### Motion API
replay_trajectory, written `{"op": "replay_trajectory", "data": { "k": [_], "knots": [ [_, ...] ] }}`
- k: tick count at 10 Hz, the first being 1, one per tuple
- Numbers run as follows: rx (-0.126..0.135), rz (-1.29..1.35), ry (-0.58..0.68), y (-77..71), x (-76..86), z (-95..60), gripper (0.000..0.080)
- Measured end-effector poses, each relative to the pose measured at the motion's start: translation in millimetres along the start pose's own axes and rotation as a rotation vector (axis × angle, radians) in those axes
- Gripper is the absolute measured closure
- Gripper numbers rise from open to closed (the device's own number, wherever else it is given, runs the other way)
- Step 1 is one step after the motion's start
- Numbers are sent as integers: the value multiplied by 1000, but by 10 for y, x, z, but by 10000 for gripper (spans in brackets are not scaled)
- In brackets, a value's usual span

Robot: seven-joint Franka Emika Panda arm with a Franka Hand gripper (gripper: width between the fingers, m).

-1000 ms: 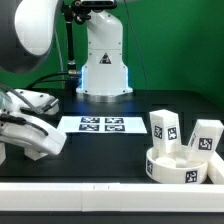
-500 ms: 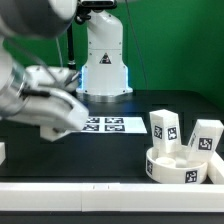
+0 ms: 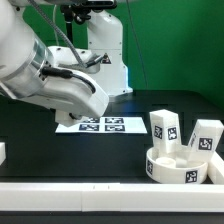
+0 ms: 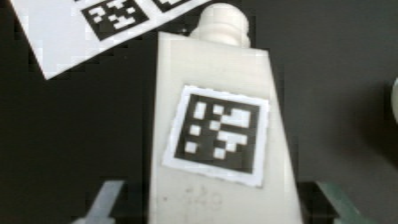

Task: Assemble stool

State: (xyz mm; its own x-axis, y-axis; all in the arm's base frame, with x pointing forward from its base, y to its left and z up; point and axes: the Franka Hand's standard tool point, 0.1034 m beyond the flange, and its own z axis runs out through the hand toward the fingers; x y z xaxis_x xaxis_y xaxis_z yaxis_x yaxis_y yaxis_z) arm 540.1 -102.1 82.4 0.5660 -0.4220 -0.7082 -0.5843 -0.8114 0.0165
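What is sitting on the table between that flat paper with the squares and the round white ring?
Nothing: in the exterior view only bare black table lies between the marker board and the round seat. Two block legs stand in the seat.

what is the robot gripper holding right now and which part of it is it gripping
The gripper holds a white plastic block leg with a square tag, pinched across its sides at the end opposite its rounded peg.

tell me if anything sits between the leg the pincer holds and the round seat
Nothing visible does. The pincer holds a leg above the marker board. The seat sits toward the exterior view's right, with two legs set in it, and bare table between.
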Motion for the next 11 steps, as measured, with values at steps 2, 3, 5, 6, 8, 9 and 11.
{"op": "replay_trajectory", "data": {
  "k": [2, 3, 5, 6, 8, 9, 11],
  "knots": [
    [8, -4, 70, -44, 91, -52, 472],
    [22, -13, 174, -122, 134, -106, 472],
    [40, -25, 330, -321, 38, -87, 472],
    [48, -32, 403, -407, -37, -44, 472],
    [64, -35, 537, -560, -162, 50, 472],
    [74, -40, 626, -579, -110, 22, 472],
    [83, -52, 756, -635, -59, -4, 472]
  ]
}}
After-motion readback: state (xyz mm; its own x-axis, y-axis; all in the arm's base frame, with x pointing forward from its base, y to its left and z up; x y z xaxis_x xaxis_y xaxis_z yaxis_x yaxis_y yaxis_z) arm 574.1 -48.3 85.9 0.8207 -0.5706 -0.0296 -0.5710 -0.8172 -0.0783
